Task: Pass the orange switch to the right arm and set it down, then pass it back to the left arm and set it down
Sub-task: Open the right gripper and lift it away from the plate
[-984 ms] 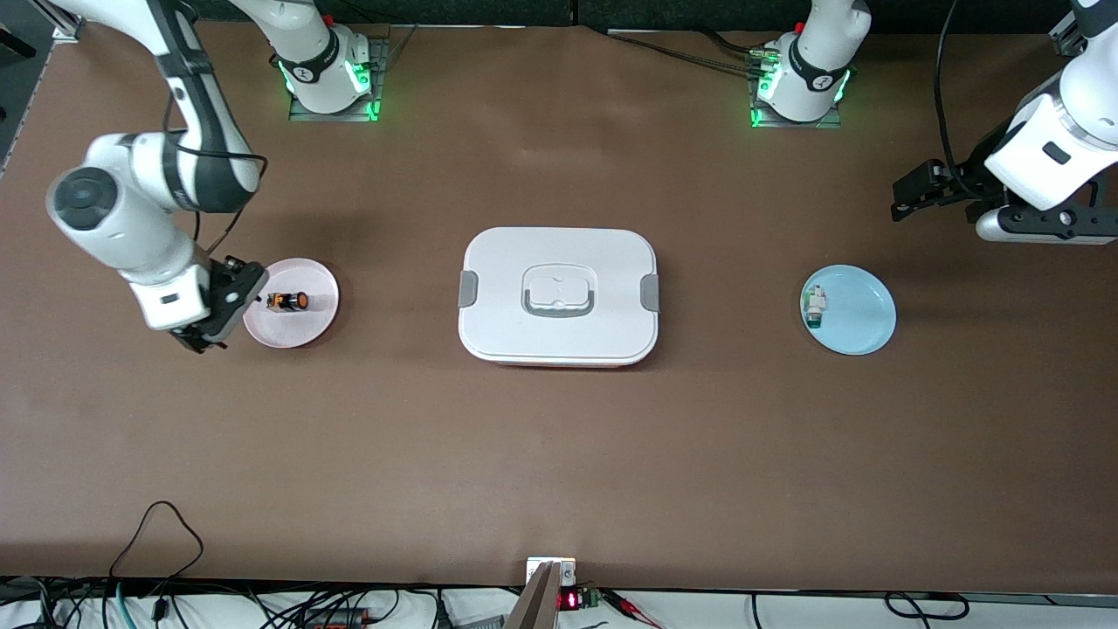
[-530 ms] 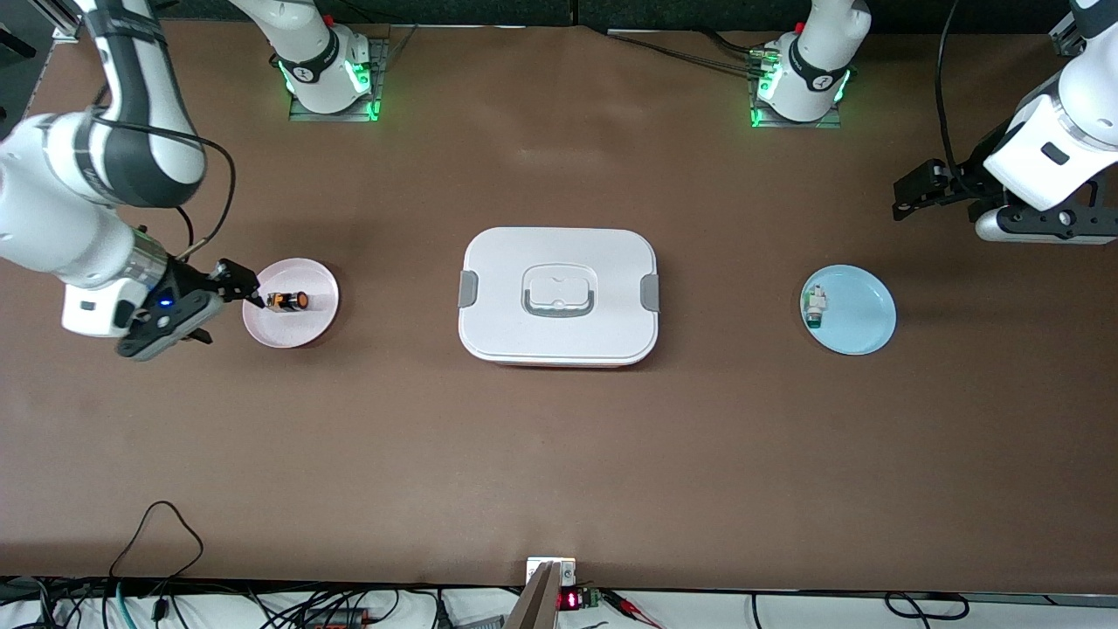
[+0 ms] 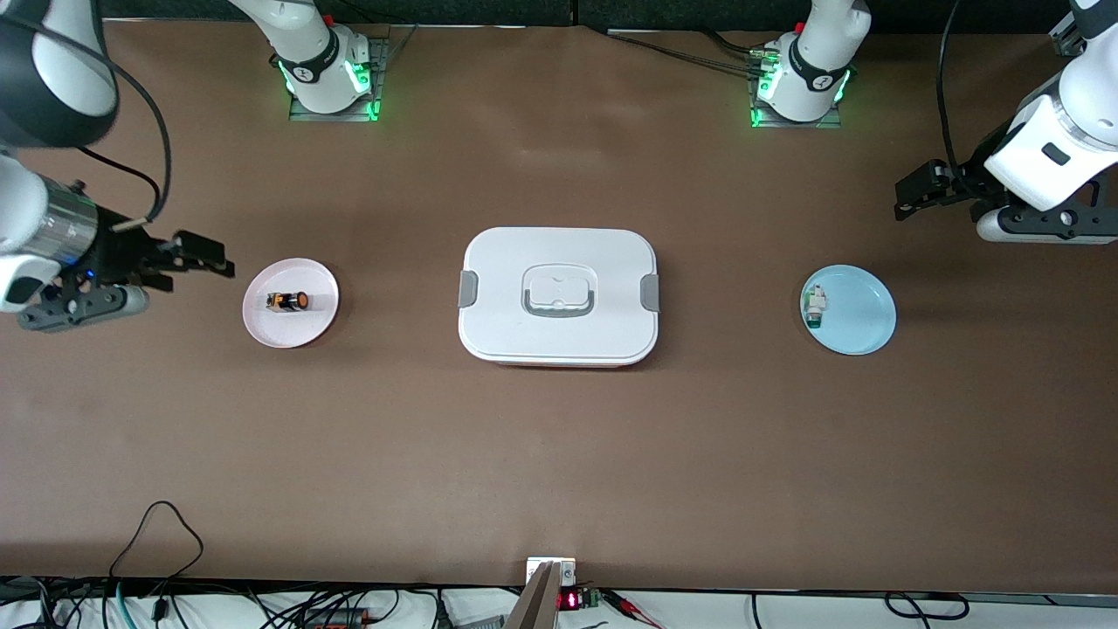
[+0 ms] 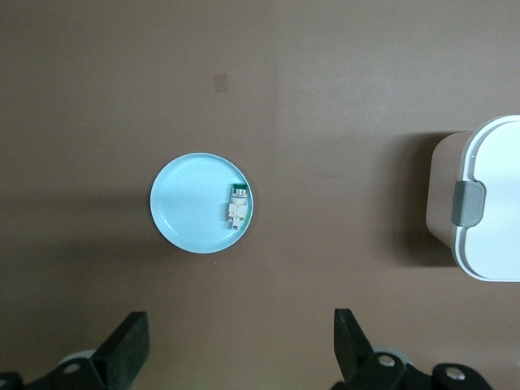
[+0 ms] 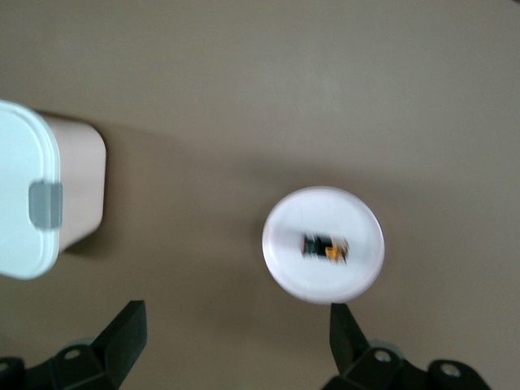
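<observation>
While the box stays lidded, the orange switch lies on the pink plate.

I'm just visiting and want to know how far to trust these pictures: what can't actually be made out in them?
- Orange switch on the pink plate: smeared by motion blur in the right wrist view, tiny in the front view.
- White-and-green part on the blue plate: too small to identify.
- Box: closed lid hides contents.
- Both wrist views cut off the box.

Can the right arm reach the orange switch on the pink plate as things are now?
Probably yes. The right gripper is open beside the pink plate, and the orange switch lies uncovered on it, with nothing between them.
</observation>
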Motion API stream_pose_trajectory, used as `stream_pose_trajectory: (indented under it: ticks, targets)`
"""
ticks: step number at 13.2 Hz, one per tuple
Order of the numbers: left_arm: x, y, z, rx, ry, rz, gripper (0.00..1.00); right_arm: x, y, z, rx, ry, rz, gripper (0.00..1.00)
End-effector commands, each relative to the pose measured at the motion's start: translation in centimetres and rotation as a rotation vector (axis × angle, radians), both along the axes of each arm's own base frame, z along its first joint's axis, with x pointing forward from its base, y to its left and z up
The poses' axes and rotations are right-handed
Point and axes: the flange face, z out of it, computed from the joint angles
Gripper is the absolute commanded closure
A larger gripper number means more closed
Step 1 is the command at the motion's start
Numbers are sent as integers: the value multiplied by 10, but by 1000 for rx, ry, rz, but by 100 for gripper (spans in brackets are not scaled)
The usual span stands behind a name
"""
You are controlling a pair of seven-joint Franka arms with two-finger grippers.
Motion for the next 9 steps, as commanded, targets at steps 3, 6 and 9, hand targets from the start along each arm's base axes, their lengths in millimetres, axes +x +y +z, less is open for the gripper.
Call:
stream_pose_trajectory:
  ticks: [3,6,9]
  targets:
    - [3,1,5,25,-2,-6,0,-17,-26,48,-161,70,-16,0]
    - [3,0,5,22,-2,-5,0,-22,-86,47,-166,80,-128,0]
    - [3,1,5,20,-2,-6,0,-27,-103,47,-204,43,-182,0]
